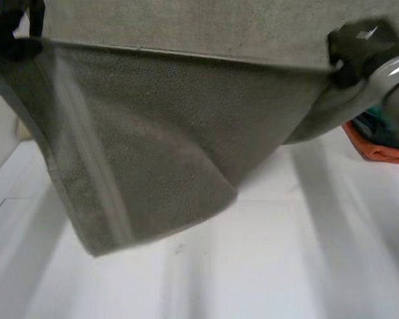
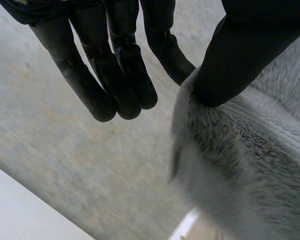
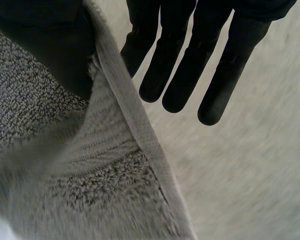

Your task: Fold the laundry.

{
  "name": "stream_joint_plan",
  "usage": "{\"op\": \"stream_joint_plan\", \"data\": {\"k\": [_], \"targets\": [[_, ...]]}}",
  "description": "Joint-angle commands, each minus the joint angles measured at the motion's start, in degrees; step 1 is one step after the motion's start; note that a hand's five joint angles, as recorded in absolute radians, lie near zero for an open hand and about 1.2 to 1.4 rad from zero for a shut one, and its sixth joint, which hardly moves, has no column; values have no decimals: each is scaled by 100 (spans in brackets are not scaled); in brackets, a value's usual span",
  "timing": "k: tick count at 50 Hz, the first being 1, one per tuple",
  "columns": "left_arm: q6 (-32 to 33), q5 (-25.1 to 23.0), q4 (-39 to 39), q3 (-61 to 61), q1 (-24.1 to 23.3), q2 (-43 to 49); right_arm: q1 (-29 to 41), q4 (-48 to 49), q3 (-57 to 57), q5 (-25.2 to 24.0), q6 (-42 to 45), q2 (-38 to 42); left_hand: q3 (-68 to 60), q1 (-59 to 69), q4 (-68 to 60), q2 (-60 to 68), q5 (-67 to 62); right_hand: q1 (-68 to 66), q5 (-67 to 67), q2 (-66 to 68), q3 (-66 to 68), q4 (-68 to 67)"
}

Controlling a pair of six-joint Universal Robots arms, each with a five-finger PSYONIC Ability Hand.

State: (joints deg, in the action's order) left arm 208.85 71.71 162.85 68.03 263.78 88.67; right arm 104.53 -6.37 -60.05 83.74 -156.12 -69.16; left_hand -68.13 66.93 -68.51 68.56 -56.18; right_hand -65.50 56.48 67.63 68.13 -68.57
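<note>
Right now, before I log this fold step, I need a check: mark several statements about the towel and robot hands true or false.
1. The grey towel is held up, spread wide, over the white table. True.
2. The left robot hand is clear of the towel. False: its thumb pinches the towel's edge.
3. The right robot hand grips the towel's hemmed edge. True.
4. The orange cloth lies on the towel. False: it lies on the table, at the robot's right.
</note>
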Motion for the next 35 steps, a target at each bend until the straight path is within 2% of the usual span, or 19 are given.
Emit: {"op": "stream_joint_plan", "data": {"k": [1, 6, 10, 14, 18, 19, 21, 22, 26, 30, 35], "targets": [[-38, -263, 1, -53, 156, 1132, -424, -978, 484, -753, 248, -380, -1187, 1307, -1149, 1144, -1382, -1450, 1352, 1237, 1187, -1143], [-3, -157, 28, -465, 121, 2205, -434, -1410, 731, -1052, 318, 262, -1187, 1307, -1149, 1144, -1382, -1450, 1352, 1237, 1187, -1143], [-64, -131, 107, -1212, 16, 3137, -337, -1403, 898, -1061, 538, 868, -1187, 1307, -1149, 1144, -1382, -1450, 1352, 1237, 1187, -1143], [-196, -104, 317, -2371, -142, 4007, -188, -850, 1363, -877, 731, 1580, -1187, 1307, -1149, 1144, -1382, -1450, 1352, 1237, 1187, -1143], [-459, -61, 791, -3724, -335, 4676, 58, 265, 2215, -456, 767, 2196, -1187, 1307, -1149, 1144, -1382, -1450, 1352, 1237, 1187, -1143], [-512, 9, 1062, -4232, -379, 4807, 128, 798, 2556, -255, 715, 2379, -1187, 1307, -1149, 1144, -1382, -1450, 1352, 1237, 1187, -1143], [-591, 176, 1441, -4683, -415, 4887, 173, 1425, 2848, -60, 618, 2495, -1187, 1307, -1149, 1144, -1382, -1450, 1352, 1237, 1187, -1143], [-679, 447, 1860, -5033, -424, 4940, 199, 2019, 3076, 141, 478, 2556, -1187, 1307, -1149, 1144, -1382, -1450, 1352, 1237, 1187, -1143], [-995, 1142, 2863, -5396, -459, 4809, 278, 3173, 3184, 423, 118, 2496, -1187, 1307, -1149, 1144, -1382, -1450, 1352, 1237, 1187, -1143], [-1259, 1039, 3332, -5231, -468, 4537, 331, 3230, 2991, 415, 72, 2233, -1187, 1307, -1149, 1144, -1382, -1450, 1352, 1237, 1187, -1143], [-1391, 749, 3306, -4432, -371, 4159, 331, 2931, 2367, 345, 11, 1837, -1187, 1307, -1149, 1144, -1382, -1450, 1352, 1237, 1187, -1143]]}}
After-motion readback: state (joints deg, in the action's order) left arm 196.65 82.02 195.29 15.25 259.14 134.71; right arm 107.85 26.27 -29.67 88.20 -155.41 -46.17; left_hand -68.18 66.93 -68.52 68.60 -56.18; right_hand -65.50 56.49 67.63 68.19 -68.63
